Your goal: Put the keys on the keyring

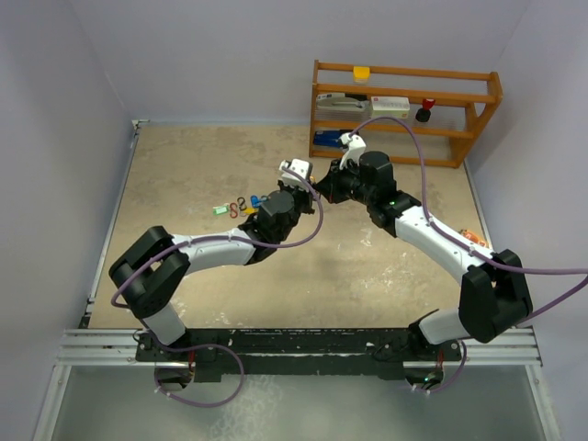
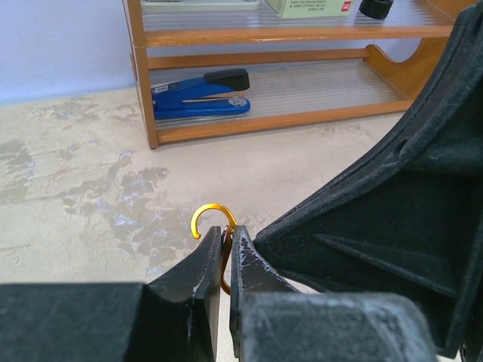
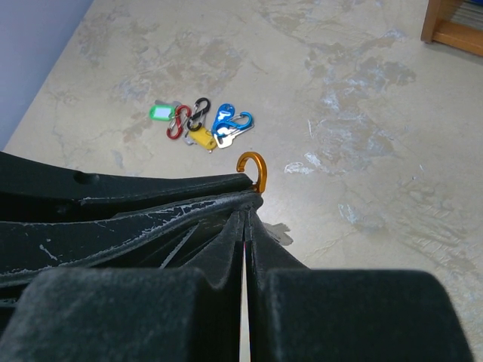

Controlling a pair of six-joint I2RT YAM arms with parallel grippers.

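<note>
My left gripper point(image 1: 308, 190) is shut on an orange S-shaped wire hook point(image 2: 212, 212), whose upper curl sticks out above the fingertips point(image 2: 215, 260). My right gripper point(image 1: 321, 188) faces it, tips almost touching, and is shut on a thin flat piece seen edge-on that I cannot identify. The hook also shows in the right wrist view point(image 3: 256, 163), just past my right fingertips point(image 3: 256, 226). The keys point(image 3: 202, 124) lie in a small pile on the table to the left: a green tag point(image 3: 161, 111), a yellow tag point(image 3: 200, 139) and blue pieces point(image 3: 226, 121), with red and black hooks among them.
A wooden shelf point(image 1: 404, 110) stands at the back right, holding a blue stapler point(image 2: 200, 94), a white box point(image 1: 390, 104) and small items. The pile point(image 1: 241, 206) lies just left of the left arm's wrist.
</note>
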